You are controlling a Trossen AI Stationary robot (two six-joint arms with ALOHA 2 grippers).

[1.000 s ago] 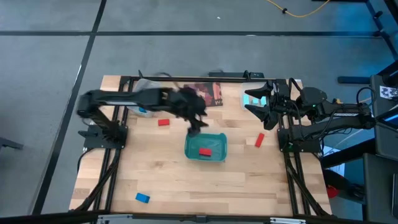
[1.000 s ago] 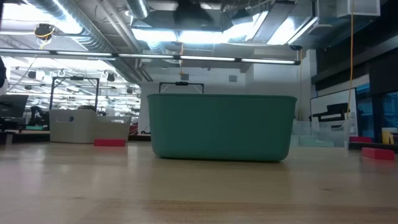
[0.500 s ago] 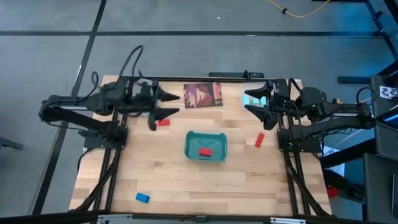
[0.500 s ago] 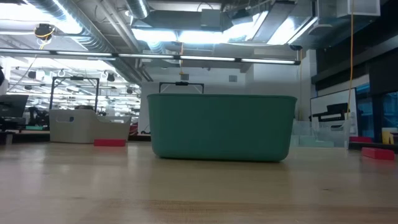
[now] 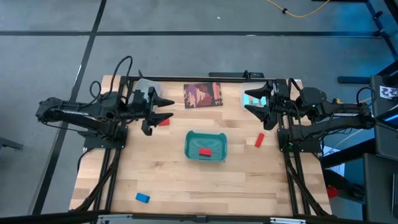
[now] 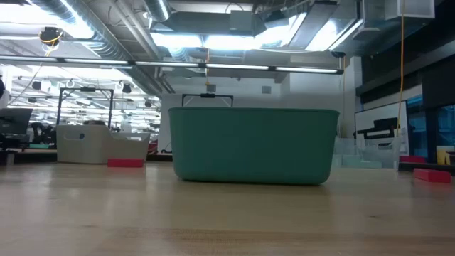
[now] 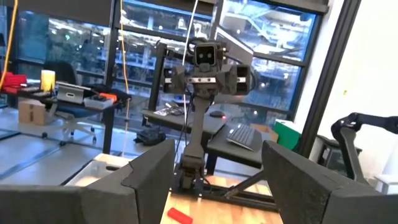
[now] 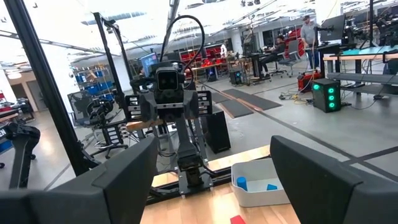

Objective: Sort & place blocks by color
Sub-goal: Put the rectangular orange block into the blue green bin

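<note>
The left gripper (image 5: 163,111) hovers near the worktop's (image 5: 168,168) far left edge, fingers spread and empty, just beside a red block (image 5: 163,122). The right gripper (image 5: 254,107) waits by the far right edge, fingers spread. Another red block (image 5: 206,152) lies in the tray (image 5: 189,144) at the centre, a third (image 5: 259,140) sits toward the right edge, and a blue block (image 5: 142,198) lies alone near the near left corner.

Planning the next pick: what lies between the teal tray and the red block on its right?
Only bare wood, seen from above: the teal tray and that red block have nothing between them.

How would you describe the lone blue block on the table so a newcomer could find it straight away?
Start at the teal tray in the middle of the wooden table, seen from above. Go from it toward the table's near left corner, on the left arm's side, to the blue block. It lies alone there, the only blue block on the bare wood; the others are red.
</note>
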